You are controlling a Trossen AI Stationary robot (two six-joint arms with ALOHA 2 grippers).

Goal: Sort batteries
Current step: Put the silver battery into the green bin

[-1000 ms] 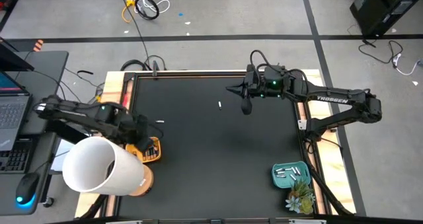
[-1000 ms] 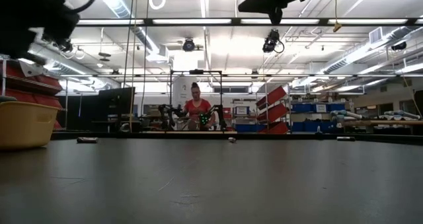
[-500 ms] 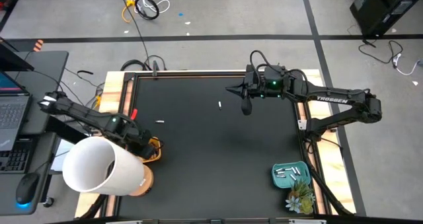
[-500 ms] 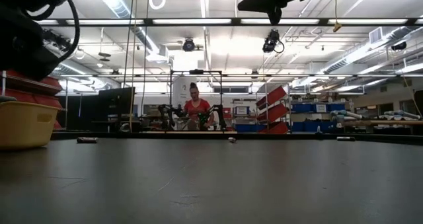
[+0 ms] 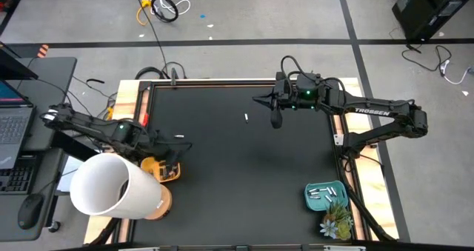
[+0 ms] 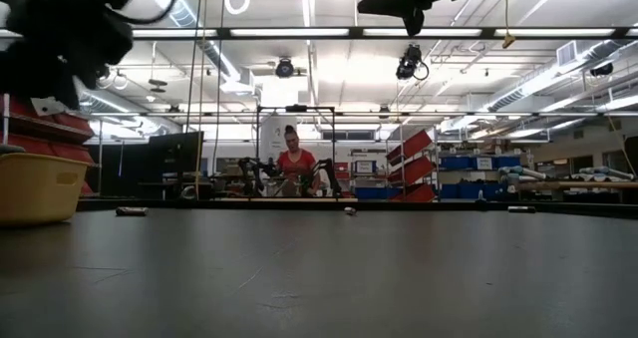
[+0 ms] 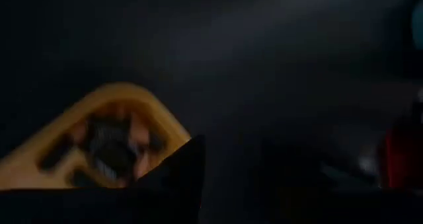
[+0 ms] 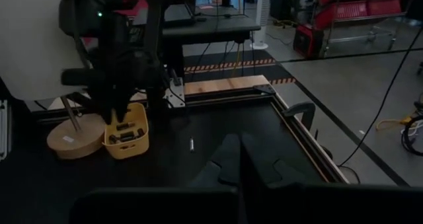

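A yellow bin [image 5: 164, 170] with dark batteries [image 8: 124, 133] in it stands at the table's near left. My left gripper [image 5: 175, 152] hangs just above it, fingers [image 8: 112, 112] pointing down and apart, with nothing visible between them. Loose white batteries [image 5: 246, 118] [image 5: 178, 136] lie flat on the black table. A teal tray [image 5: 324, 196] at the near right holds several white batteries. My right gripper [image 5: 275, 123] hovers shut and empty high over the table's far middle.
A large white cylinder [image 5: 111, 188] on a round wooden base stands by the bin at the near left corner. A small plant [image 5: 337, 223] sits near the teal tray. The table has a raised frame [image 5: 337, 136]. A person [image 6: 294, 164] sits far behind the table.
My left gripper has dipped toward the table's near edge over the yellow bin, then swung a little toward the right while turning at the wrist. The right arm has kept still.
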